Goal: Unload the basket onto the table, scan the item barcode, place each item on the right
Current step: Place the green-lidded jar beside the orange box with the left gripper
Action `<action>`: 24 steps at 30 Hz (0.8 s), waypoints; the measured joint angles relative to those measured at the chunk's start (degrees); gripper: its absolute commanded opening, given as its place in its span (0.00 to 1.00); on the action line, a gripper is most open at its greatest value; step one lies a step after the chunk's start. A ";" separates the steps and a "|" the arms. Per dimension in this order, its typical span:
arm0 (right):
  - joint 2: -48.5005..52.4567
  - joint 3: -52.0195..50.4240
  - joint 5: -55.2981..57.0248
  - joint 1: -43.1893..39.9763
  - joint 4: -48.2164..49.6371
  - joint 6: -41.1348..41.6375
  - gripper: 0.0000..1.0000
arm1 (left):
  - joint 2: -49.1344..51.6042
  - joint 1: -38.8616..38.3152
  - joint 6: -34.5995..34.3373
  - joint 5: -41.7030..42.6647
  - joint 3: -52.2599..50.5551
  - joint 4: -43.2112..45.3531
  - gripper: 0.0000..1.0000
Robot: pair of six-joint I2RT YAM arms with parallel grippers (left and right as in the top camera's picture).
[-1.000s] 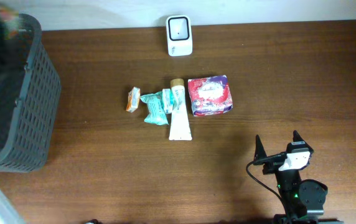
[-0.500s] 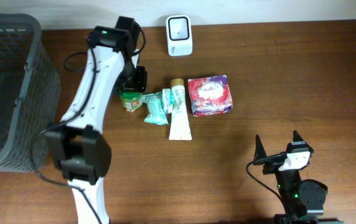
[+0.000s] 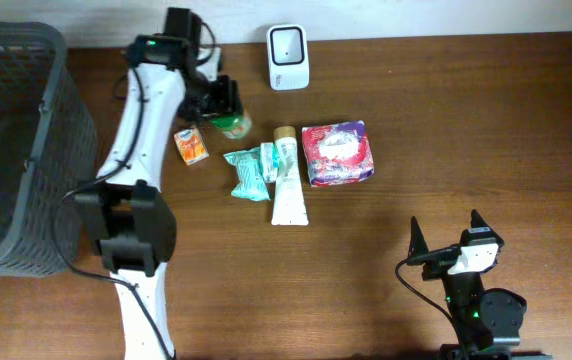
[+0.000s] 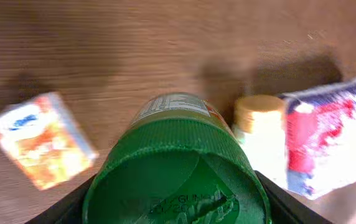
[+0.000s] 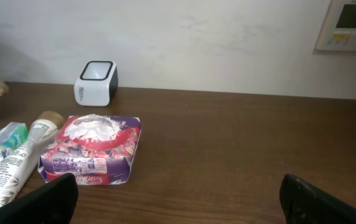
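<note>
My left gripper is shut on a green-lidded jar and holds it above the table, left of the white scanner. In the left wrist view the jar's green lid fills the space between the left gripper's dark fingers, and its label shows only partly. My right gripper rests open at the front right, with nothing between its fingers. From the right wrist the scanner stands at the back, against the wall.
On the table lie an orange packet, a teal packet, a white tube and a red and purple pack. A grey basket stands at the left edge.
The left arm came in from the basket side holding the green jar, passed over the orange packet, then moved up and right toward the scanner. The orange packet has shifted left.
</note>
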 measured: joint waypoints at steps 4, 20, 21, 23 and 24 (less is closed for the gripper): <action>0.00 0.00 0.02 0.00 0.00 -0.02 0.98 | 1.07 -6.27 0.15 -15.13 -1.60 1.29 0.66; 0.00 0.00 0.00 0.00 0.00 -0.02 0.99 | 7.61 -4.81 -0.50 -12.83 49.51 -25.11 0.99; 0.00 0.00 0.00 0.00 0.00 0.02 0.99 | 5.42 -4.81 -0.46 -10.80 50.60 -25.20 0.99; 0.00 0.00 0.00 0.00 0.00 0.00 0.98 | 1.79 -4.81 1.01 -4.42 50.21 -25.27 0.99; 0.00 0.00 0.00 0.00 0.00 -0.02 0.99 | -0.37 -4.81 1.97 -1.55 48.22 -25.38 0.99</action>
